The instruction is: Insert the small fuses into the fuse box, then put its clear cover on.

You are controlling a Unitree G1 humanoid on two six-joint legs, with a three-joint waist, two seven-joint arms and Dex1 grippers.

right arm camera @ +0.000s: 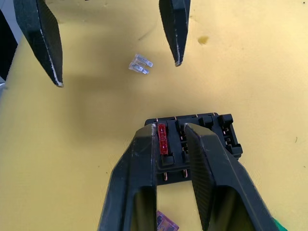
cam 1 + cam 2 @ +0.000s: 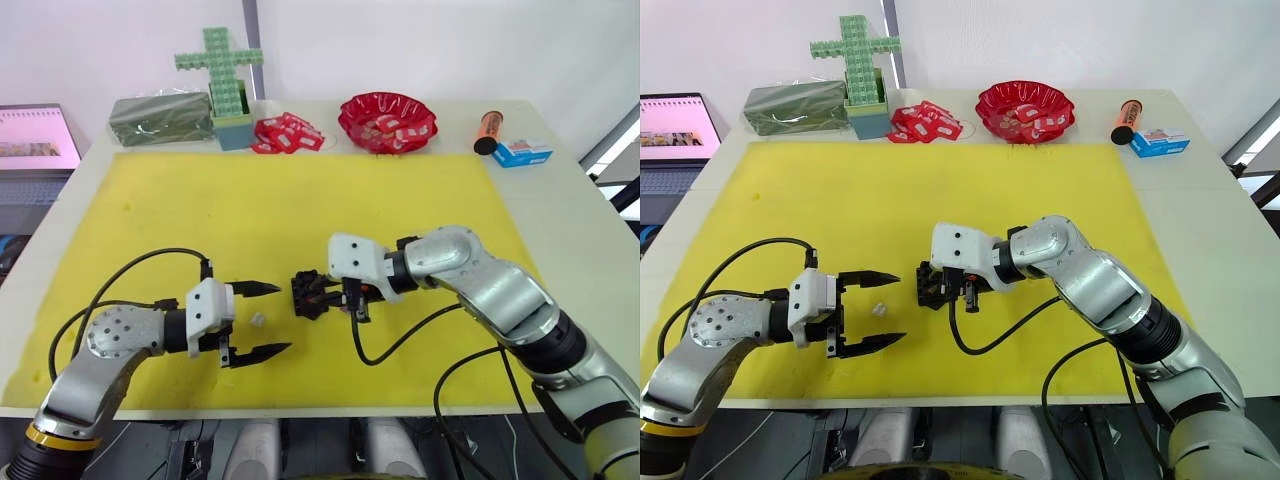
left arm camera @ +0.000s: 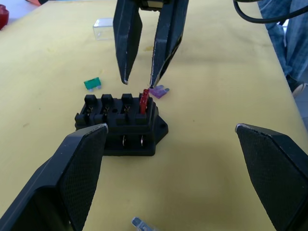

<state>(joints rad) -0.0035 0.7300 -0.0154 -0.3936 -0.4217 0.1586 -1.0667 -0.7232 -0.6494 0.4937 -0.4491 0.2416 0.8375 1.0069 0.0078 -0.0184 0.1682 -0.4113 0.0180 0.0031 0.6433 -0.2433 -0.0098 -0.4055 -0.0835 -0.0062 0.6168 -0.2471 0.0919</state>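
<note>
The black fuse box (image 3: 120,126) lies on the yellow mat (image 2: 300,200) between my two grippers. A red fuse (image 3: 144,100) stands in its end slot. My right gripper (image 3: 139,83) hovers just over that fuse, its fingers slightly open on either side of it. To the right of the box lie a purple fuse (image 3: 159,91) and a green fuse (image 3: 92,83) flat on the mat, with the clear cover (image 3: 103,29) farther off. My left gripper (image 2: 272,319) is wide open, facing the box, and a pale grey fuse (image 2: 257,319) lies on the mat between its fingers.
Along the table's far edge stand a green brick cross (image 2: 222,60), red-and-white packets (image 2: 288,133), a red bowl (image 2: 387,120), an orange tube (image 2: 487,130), a blue box (image 2: 522,152) and a green-grey pack (image 2: 160,118). A laptop (image 2: 35,140) sits at the left.
</note>
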